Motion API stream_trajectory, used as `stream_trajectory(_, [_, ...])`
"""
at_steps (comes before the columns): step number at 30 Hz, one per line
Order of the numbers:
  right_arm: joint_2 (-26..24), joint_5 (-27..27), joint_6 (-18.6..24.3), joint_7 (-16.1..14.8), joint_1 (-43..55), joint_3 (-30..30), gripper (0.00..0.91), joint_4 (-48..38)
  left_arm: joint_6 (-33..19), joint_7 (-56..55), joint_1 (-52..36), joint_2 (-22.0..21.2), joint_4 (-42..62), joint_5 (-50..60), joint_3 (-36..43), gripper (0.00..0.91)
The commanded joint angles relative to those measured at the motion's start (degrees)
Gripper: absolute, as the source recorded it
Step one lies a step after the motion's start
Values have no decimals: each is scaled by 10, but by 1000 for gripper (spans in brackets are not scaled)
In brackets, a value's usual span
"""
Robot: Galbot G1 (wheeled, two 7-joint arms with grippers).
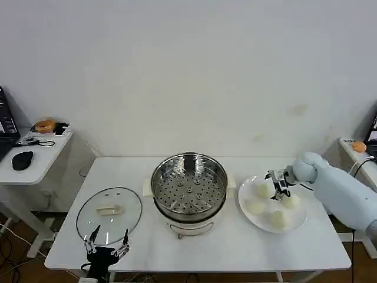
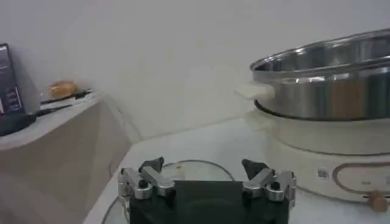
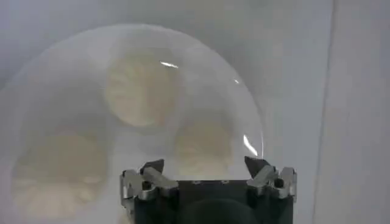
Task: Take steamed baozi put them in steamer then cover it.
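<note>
Nearest the head camera, the left gripper [image 1: 106, 247] is parked with fingers spread wide at the table's [image 1: 235, 247] front edge, just beside the glass cover [image 1: 109, 215], whose bar handle runs roughly across the table. Over on the white plate [image 1: 297, 223], the right gripper [image 1: 279, 190] is held wide open and empty above four steamed baozi [image 1: 256, 206], the one nearest the fingertips lying directly below; none has been lifted yet. Well to the gripper's left, the steamer [image 1: 189, 187] is seen standing empty, and the bun beneath the fingers is partly hidden.
</note>
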Motion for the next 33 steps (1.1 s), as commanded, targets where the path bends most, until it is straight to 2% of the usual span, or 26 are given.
stream_trajectory(1, [27, -10, -6, 3, 11, -13, 867, -41, -1, 1, -2, 1, 4, 2, 0, 907])
stream_trajectory(2, [30, -10, -7, 4, 11, -13, 836, -44, -1, 0, -2, 1, 4, 2, 0, 907])
stream_trajectory(7, [37, -9, -12, 1, 10, -15, 796, -50, -1, 1, -2, 2, 4, 2, 0, 907])
stream_trajectory(12, [38, -7, -18, -7, 12, -21, 635, -49, 0, 1, -2, 2, 3, 2, 0, 907])
stream_trajectory(13, [38, -7, -18, -8, 13, -22, 625, -49, 0, 0, -2, 2, 3, 2, 0, 907])
stream_trajectory(33, [15, 25, -27, -23, 29, -30, 615, -23, 0, -1, 6, 3, -6, 2, 1, 907])
